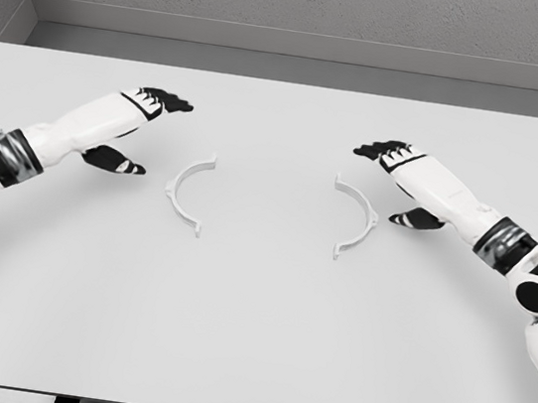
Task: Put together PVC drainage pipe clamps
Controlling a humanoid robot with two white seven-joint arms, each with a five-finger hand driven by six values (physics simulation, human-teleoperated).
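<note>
Head view: 2 clamp halves, left half (187, 193) and right half (356, 218), lie apart on the table (250, 339) between the empty, spread left hand (139, 128) and right hand (397, 180); thin, flat arcs risk skidding when pinched.

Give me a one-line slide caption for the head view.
Open left hand and right hand flank two separated clamp halves on a white table.

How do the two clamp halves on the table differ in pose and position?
The left clamp half curves like a "(", open side facing right; the right clamp half curves like a ")", open side facing left. The left one lies near the left hand, the right one near the right hand. Both are white half rings, flat, untouched, apart.
</note>
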